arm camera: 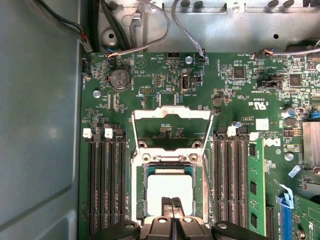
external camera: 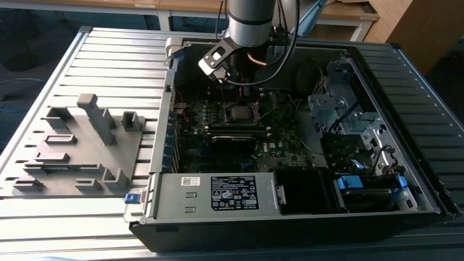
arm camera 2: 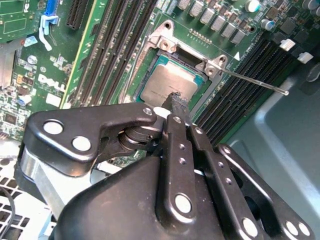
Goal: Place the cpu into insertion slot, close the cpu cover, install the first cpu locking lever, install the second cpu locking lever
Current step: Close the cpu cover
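The cpu (arm camera: 170,182) is below the gripper (arm camera: 172,199) (fingers (arm camera: 166,207) pressed together); arm (external camera: 250,22) being shown at exterior view's twelve o'clock.

Looks like a robotics lab or workshop to me: a robot arm (external camera: 250,22) hangs over an opened desktop computer case (external camera: 290,231) on a slatted metal workbench (external camera: 94,60). A grey fixture plate (external camera: 83,155) with raised blocks lies beside it, and wooden desks (external camera: 355,12) stand behind.
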Motion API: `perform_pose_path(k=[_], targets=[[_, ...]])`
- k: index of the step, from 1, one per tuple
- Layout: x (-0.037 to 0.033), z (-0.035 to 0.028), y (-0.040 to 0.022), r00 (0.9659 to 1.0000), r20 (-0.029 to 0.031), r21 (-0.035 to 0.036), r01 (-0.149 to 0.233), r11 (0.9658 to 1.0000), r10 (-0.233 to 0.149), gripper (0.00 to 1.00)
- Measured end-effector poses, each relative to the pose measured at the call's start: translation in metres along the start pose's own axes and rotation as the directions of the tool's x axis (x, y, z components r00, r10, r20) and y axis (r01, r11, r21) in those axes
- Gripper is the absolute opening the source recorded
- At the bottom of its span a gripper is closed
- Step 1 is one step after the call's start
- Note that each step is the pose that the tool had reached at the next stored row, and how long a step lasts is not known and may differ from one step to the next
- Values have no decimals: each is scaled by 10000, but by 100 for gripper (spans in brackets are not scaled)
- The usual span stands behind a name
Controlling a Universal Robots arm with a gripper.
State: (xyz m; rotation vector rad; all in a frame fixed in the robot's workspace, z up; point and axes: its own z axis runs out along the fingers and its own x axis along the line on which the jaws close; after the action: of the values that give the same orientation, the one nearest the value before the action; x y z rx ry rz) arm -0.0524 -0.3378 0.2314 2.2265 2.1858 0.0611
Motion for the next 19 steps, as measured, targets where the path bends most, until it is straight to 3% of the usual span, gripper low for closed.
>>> perform_pose_path(k=[16,19], targets=[[1,-29,1,10000,-2,-1,0,10000,0,11],[1,-70,3,10000,0,0,1,10000,-1,11]])
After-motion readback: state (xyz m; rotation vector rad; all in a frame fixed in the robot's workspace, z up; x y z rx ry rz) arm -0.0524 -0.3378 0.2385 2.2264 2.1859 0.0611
